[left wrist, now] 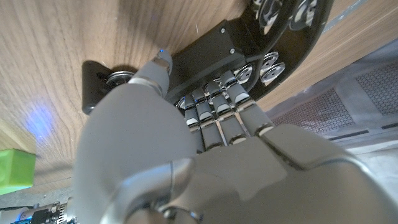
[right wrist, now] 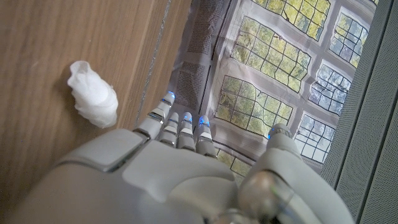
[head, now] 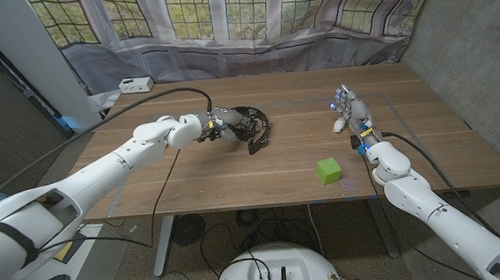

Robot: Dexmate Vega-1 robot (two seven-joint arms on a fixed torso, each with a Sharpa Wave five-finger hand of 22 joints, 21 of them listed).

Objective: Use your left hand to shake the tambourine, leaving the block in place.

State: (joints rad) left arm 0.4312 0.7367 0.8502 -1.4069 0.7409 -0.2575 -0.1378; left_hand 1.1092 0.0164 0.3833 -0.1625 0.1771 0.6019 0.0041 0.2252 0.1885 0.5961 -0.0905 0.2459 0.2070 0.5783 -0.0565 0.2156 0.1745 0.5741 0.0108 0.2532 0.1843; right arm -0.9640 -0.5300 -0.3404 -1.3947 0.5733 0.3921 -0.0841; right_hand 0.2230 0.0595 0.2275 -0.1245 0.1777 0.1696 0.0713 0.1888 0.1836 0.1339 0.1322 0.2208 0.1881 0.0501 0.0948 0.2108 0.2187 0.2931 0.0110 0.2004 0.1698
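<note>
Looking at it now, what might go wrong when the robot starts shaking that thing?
1. The left hand is at the black tambourine, still part open and not yet gripping it; a hard shake could perhaps fling it loose.
2. A cable trails across the table beside that arm and might snag.
3. The green block sits in front of the tambourine; a wide swing could nudge it.

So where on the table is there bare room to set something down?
Bare wood between the tambourine and right robot hand, and along the near edge left of the block. Crowded where the left robot hand reaches for the tambourine.
</note>
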